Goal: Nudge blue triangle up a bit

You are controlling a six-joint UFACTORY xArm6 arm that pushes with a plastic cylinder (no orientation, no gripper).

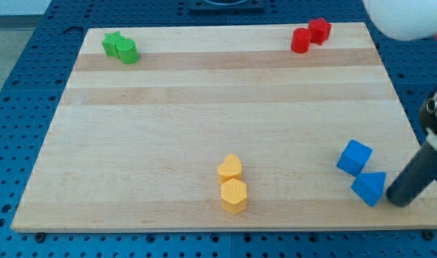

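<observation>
Blue triangle: sitting near the board's bottom right corner, just below the blue cube and touching it or nearly so.
My tip: resting just to the view's right of the blue triangle and slightly lower; contact cannot be told.
Rod state: carrying no jaws, so holding nothing, only pushing.
Key relation: the triangle is lying up and to the left of my tip, so pushing it upward is likely calling for my tip to get beneath it first; the cube is standing in the upward path.
Count: two blue, two yellow, two green, two red blocks.
</observation>
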